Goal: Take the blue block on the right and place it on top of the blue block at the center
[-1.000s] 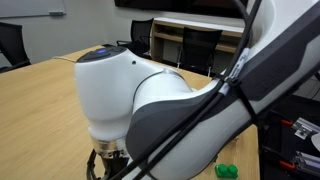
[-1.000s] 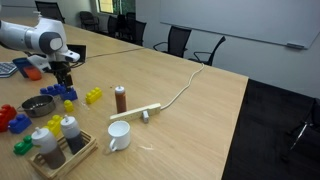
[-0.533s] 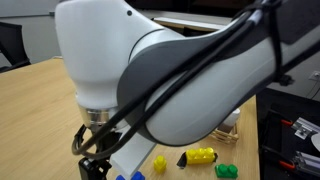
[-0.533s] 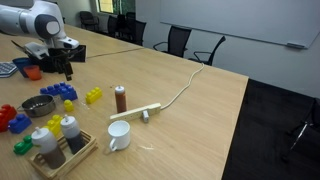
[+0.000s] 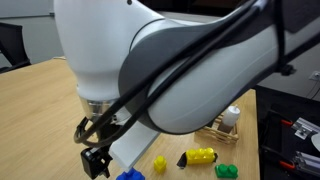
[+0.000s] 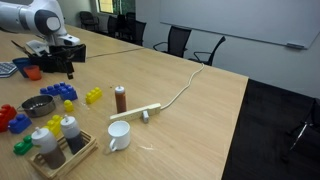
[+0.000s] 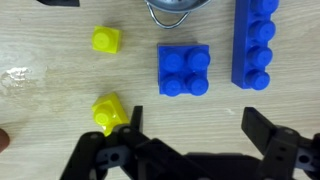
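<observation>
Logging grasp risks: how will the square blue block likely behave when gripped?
The block looks like rigid moulded plastic, so probably stiff and light. It lies flat, studs up, so unlikely to roll or tip. Its smooth sides may slip in the open claw.

Arm [image 6: 40, 18] bent over, pincer [image 7: 190, 128] pointing down, jaws spread wide, gripping nothing.

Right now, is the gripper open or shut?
Open. In the wrist view the gripper has its fingers wide apart, with nothing between them.
</observation>
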Tool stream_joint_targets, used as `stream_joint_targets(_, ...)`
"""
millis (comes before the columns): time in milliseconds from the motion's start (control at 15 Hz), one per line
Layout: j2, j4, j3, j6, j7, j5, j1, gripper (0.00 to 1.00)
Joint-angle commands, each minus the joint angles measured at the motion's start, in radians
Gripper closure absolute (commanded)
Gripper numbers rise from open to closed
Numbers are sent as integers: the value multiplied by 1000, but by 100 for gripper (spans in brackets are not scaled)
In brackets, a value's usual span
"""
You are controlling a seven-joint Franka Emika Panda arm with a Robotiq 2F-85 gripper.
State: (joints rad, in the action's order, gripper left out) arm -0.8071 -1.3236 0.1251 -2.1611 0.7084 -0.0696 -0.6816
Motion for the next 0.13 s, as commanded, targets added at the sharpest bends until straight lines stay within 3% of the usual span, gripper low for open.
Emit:
stream_joint_targets(0, 0, 0, -1, 0, 0, 0, 0, 0)
stream_joint_targets(67, 0, 0, -1, 0, 0, 0, -1, 0)
